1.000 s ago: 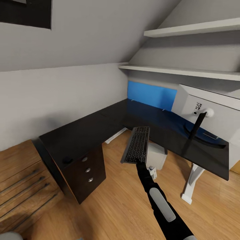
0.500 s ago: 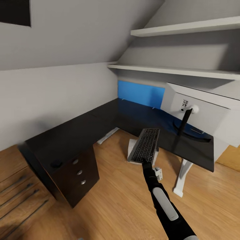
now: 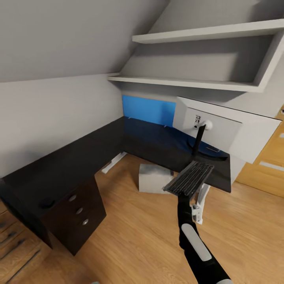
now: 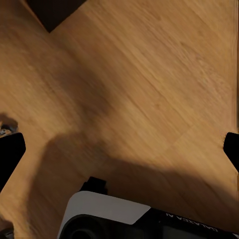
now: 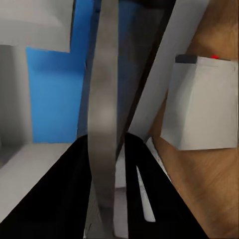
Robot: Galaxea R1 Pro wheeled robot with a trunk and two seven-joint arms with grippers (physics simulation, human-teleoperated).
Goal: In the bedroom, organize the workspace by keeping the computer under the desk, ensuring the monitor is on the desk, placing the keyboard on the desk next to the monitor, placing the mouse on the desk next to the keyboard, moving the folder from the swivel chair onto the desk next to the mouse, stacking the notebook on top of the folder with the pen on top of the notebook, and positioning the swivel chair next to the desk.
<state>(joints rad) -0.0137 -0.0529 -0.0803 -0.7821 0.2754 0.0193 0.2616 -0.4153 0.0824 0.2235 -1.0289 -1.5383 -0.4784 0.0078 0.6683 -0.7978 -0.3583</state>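
The right gripper (image 3: 182,196) is pinching the keyboard (image 3: 189,178) by its near edge, and in the right wrist view the grey slab of the keyboard (image 5: 102,109) runs straight out between the two dark fingers (image 5: 59,199) pressed on it. The keyboard is in the air, tilted, just in front of the near corner of the black desk (image 3: 71,165) and not yet over it. The left gripper (image 4: 119,164) is spread wide, with nothing between its fingers, above the wooden floor (image 4: 149,74). The monitor (image 3: 225,128) already stands on the desk with its back toward the robot, and the computer (image 3: 152,178) sits on the floor under the desk. I judge that the step in hand is carrying the keyboard to the desk. The next move calls for lifting it over the desk edge, making it level, and laying it beside the monitor stand. The room is tight there: the monitor foot, the desk corner and the white desk leg (image 3: 201,197) are near. The long left part of the desk is bare except for a small dark thing, perhaps the mouse (image 3: 47,202).
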